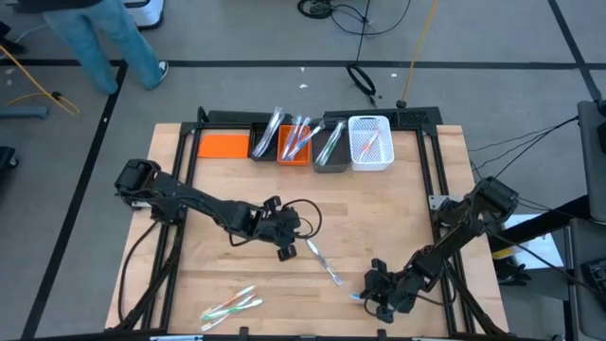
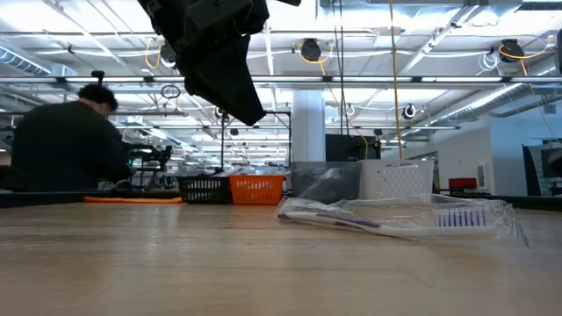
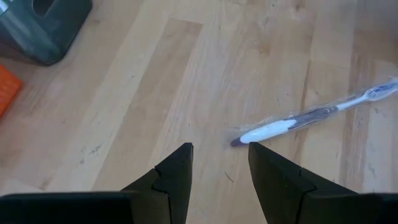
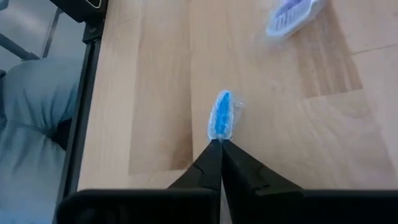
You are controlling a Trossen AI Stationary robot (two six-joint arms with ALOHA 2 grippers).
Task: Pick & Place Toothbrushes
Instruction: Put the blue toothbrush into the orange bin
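- The right hand (image 4: 219,144) sits low over the bench (image 1: 379,218) near its front edge, fingers pinched fully together on the tip of a blue toothbrush (image 4: 221,116) in clear wrap, which pokes out just ahead of the fingertips
- Farther ahead of that hand, near the top of its wrist view, lies the wrapped head of another toothbrush with purple bristles (image 4: 291,14), well apart from the blue one
- The left hand (image 3: 219,163) hangs above the middle of the bench, its two dark fingers (image 3: 175,177) parted with nothing between them
- Just beyond the left hand's fingertips lies a wrapped white-and-purple toothbrush (image 3: 311,115), its handle end close to one finger but not touching it; from overhead it shows as a pale stick (image 1: 325,264) on the wood between the two hands
- A loose cluster of toothbrushes with green and pink accents (image 1: 232,306) lies near the front edge, behind and to the side of the left hand
- Far ahead of both hands, a row of bins lines the back of the bench: a black bin (image 1: 264,140), an orange bin (image 1: 294,149), a grey bin (image 1: 331,152) and a white basket (image 1: 370,143), each with toothbrushes in it or leaning out
- An orange mat (image 1: 222,145) lies flat beside the black bin
- A person in blue trousers (image 1: 104,43) stands on the floor beyond the bench
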